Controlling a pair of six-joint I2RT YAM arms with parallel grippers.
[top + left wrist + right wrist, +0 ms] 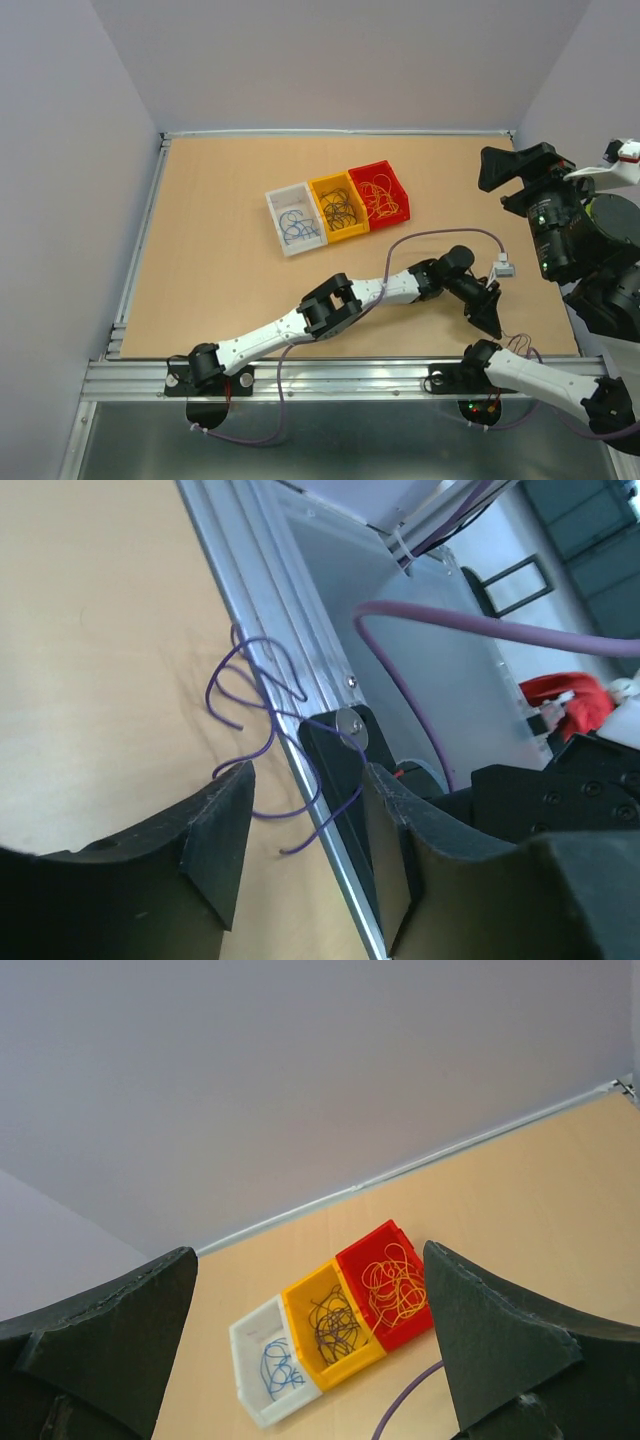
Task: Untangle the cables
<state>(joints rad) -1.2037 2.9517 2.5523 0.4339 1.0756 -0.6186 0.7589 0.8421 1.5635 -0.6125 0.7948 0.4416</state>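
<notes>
One loose dark purple cable [258, 705] lies curled on the table against the front metal rail [285, 630]; it also shows in the top view [520, 345]. My left gripper [305, 820] is open just above it, a finger on each side of its near end, and reaches to the front right of the table [490, 318]. My right gripper [490, 168] is open and empty, held high at the right [310, 1255]. Blue cables [297, 226] lie in the white bin [277, 200], dark cables [338, 208] in the yellow bin [347, 234], yellow-orange cables [378, 196] in the red bin [398, 211].
The three bins stand side by side at the table's middle back [262, 1415]. My left arm's thick lavender cable [440, 236] loops over the table. The right arm's base [452, 379] sits just beyond the rail beside the loose cable. Walls close the left, back and right.
</notes>
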